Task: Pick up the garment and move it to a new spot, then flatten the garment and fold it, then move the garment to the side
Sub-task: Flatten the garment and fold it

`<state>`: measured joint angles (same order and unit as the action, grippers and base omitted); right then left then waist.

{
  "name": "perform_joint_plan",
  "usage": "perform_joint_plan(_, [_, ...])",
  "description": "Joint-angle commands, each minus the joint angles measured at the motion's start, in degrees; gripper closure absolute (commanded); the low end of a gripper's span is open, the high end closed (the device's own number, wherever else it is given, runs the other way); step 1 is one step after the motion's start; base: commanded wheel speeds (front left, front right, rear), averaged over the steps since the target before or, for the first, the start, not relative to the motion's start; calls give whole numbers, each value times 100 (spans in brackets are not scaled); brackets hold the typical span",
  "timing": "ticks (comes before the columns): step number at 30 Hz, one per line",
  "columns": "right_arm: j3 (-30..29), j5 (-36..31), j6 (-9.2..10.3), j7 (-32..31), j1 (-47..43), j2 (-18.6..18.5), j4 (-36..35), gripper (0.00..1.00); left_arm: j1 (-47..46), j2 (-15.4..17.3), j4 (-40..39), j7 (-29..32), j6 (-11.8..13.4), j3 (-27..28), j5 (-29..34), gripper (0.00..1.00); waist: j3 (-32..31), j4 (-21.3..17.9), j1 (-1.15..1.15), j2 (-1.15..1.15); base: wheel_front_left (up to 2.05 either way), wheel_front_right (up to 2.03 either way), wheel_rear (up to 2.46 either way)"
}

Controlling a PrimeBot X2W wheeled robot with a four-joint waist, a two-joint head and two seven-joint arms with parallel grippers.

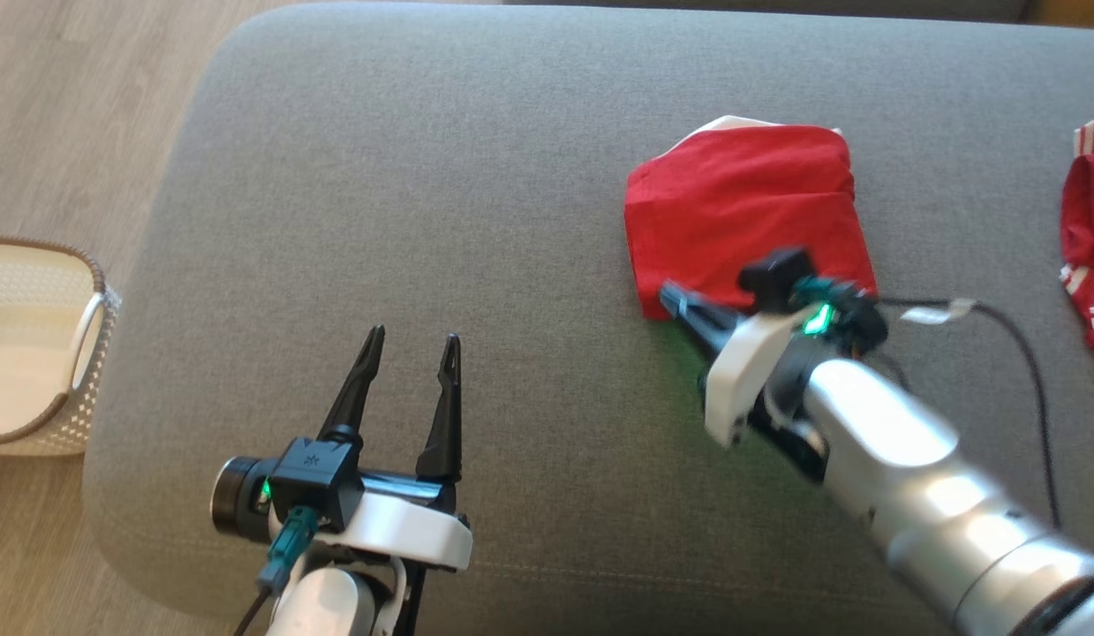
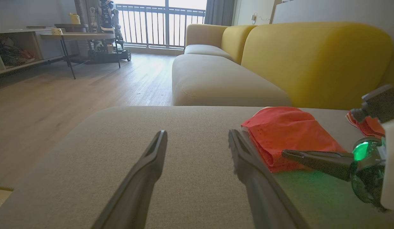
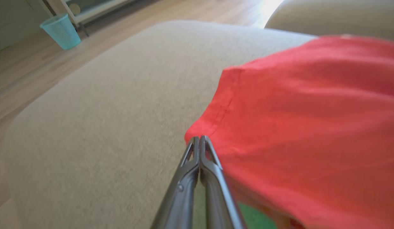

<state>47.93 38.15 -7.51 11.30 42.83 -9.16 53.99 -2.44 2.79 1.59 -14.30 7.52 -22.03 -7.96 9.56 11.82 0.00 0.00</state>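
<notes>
Lying folded on the grey fabric sofa cushion point(image 1: 476, 177), the red cloth garment point(image 1: 741, 203) touches the right end effector point(image 1: 668, 296), pressed together at its near corner; the left end effector point(image 1: 414, 340) hangs spread, well apart.

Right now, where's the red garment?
Head view: the red garment sits right of centre on the grey cushion, right gripper at its near left corner.
</notes>
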Motion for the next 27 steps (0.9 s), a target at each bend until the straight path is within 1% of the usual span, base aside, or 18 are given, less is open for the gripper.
perform_joint_plan(1, [-104,-26,2,151,251,-61,-196,100,-84,9,-209,-70,14,150,40,0,-13,-20,0,0,0,0,0])
perform_joint_plan(4, [-538,-398,2,336,453,-223,-188,100,-66,9,-215,-70,10,158,53,0,-26,-25,0,0,0,0,0])
perform_joint_plan(5, [-771,-538,2,355,481,-237,-140,100,-67,9,-215,-70,5,149,51,0,-26,-11,0,0,0,0,0])
perform_joint_plan(7, [-1484,-872,2,365,490,-233,-258,100,-84,9,-219,-70,-6,119,43,0,-4,37,0,0,0,0,0])
perform_joint_plan(9, [-2248,-1249,2,367,302,-119,-395,100,-108,9,-223,-70,-17,77,30,0,28,113,0,0,0,0,0])
perform_joint_plan(12, [-3293,-2002,2,368,-67,149,-583,100,-144,9,-215,-70,-27,3,-4,0,100,260,0,0,0,0,0])
perform_joint_plan(15, [-4035,-2755,2,368,-396,381,-515,100,-191,9,-192,-70,-32,-66,-25,0,179,439,0,0,0,0,0])
perform_joint_plan(18, [-4448,-3348,2,369,-566,518,-106,100,-216,9,-162,-70,-28,-90,-46,0,232,580,0,0,0,0,0])
perform_joint_plan(22, [-4774,-3732,2,369,-516,602,477,100,-199,9,-125,-70,-20,-95,-62,0,214,661,0,0,0,0,0])
perform_joint_plan(25, [-4928,-3934,2,369,-429,619,507,100,-173,9,-113,-70,-1,-95,-69,0,145,661,0,0,0,0,0])
perform_joint_plan(27, [-5039,-4037,2,369,-394,623,276,100,-141,9,-116,-70,18,-97,-69,0,84,639,0,0,0,0,0])
